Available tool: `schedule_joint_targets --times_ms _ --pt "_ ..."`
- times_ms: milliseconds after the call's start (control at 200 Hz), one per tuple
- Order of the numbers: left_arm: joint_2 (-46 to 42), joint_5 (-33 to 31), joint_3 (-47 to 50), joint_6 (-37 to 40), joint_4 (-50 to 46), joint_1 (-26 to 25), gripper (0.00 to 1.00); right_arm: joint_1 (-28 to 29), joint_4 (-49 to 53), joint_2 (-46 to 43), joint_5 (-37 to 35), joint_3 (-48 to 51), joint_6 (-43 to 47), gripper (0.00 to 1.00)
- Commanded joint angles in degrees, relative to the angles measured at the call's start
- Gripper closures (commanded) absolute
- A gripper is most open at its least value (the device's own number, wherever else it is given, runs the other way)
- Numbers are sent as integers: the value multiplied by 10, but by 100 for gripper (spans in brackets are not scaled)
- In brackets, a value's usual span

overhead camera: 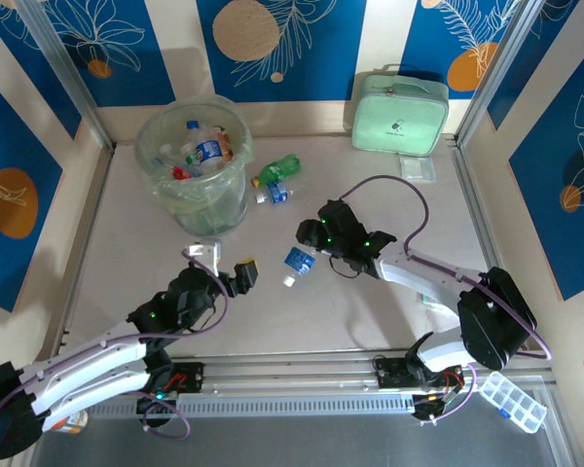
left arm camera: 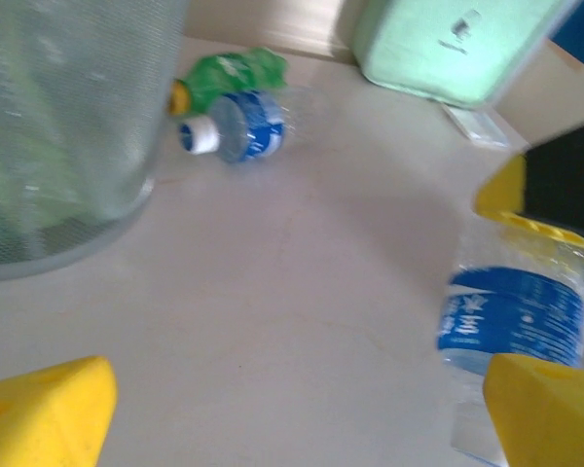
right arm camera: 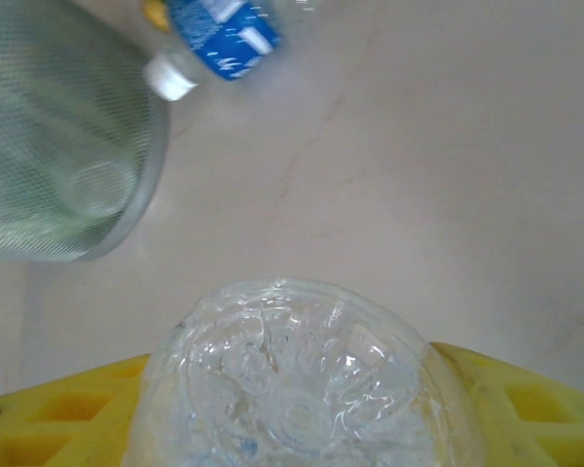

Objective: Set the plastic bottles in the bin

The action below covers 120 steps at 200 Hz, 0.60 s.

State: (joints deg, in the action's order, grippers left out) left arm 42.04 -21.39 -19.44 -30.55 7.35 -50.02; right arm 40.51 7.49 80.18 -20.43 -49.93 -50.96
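Observation:
The bin (overhead camera: 193, 165), a round translucent bucket with a pale green liner, stands at the back left with several plastic bottles inside. Beside it on the table lie a green bottle (overhead camera: 275, 170) and a clear bottle with a blue label (overhead camera: 273, 192); both also appear in the left wrist view, green (left arm camera: 229, 73) and blue-labelled (left arm camera: 243, 126). My right gripper (overhead camera: 310, 251) is shut on a clear blue-labelled bottle (overhead camera: 299, 261) at mid-table; its ribbed base (right arm camera: 302, 389) sits between the yellow fingers (right arm camera: 58, 418). My left gripper (overhead camera: 230, 267) stands open just left of that bottle (left arm camera: 511, 316), nothing between its fingers (left arm camera: 44, 413).
A mint green zipped case (overhead camera: 399, 112) stands at the back right, with a small clear packet (overhead camera: 418, 168) in front of it. A clear compartment box (overhead camera: 511, 401) lies off the table's near right corner. Metal frame posts border both sides.

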Motion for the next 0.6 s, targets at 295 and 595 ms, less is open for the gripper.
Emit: schedule_joint_targets --times_ms 295,595 --pt "78 192 -7 47 153 -3 3 26 -142 -30 109 38 97 57" --pt "167 277 -47 40 159 -1 2 47 -190 -46 175 50 119 57"
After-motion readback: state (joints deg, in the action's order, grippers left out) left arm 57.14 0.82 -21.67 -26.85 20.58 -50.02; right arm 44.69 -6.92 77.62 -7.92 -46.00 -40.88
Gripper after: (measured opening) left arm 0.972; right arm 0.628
